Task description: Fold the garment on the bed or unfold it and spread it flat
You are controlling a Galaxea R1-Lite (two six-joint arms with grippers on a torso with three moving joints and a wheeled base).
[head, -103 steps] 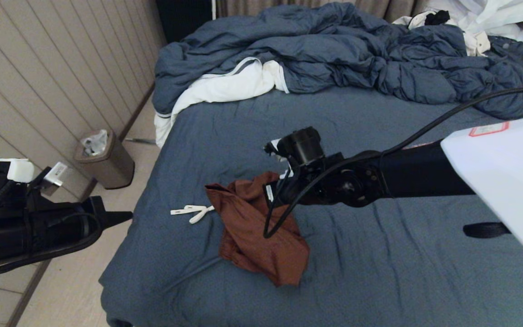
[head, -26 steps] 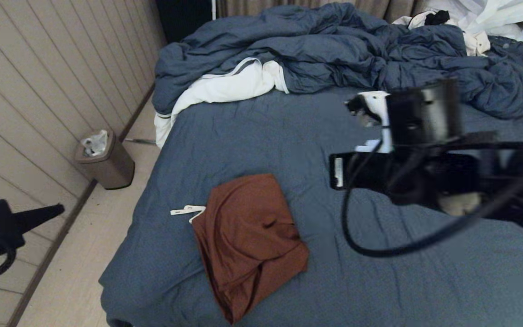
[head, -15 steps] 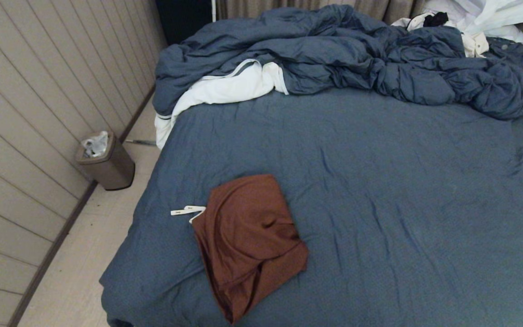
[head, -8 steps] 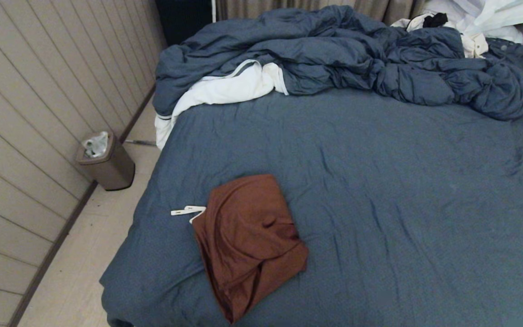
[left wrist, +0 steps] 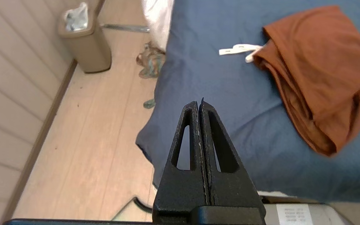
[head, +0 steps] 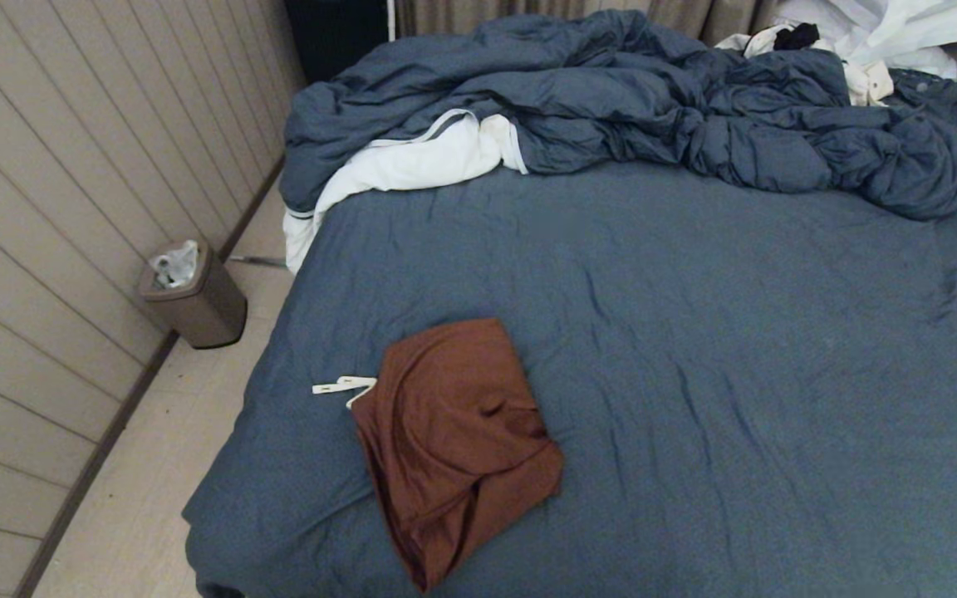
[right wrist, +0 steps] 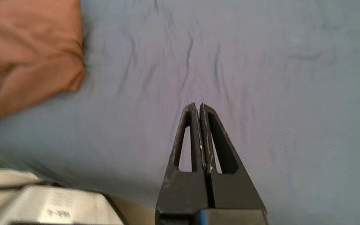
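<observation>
While both arms sit drawn back at the bed's (head: pixel 694 332) near edge | left gripper (left wrist: pixel 199 104) pressed closed, empty | right gripper (right wrist: pixel 198 106) likewise | shorts (head: pixel 453 440) folded, near-left on sheet, drawstring (head: pixel 344 385) trailing | judged light, limp, slippery: pinch waistband hem | duvet (head: pixel 653 100) beyond.

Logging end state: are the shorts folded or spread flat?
Folded. The rust-brown shorts lie in a compact doubled bundle on the bed, layered edges showing, drawstring poking out.
</observation>
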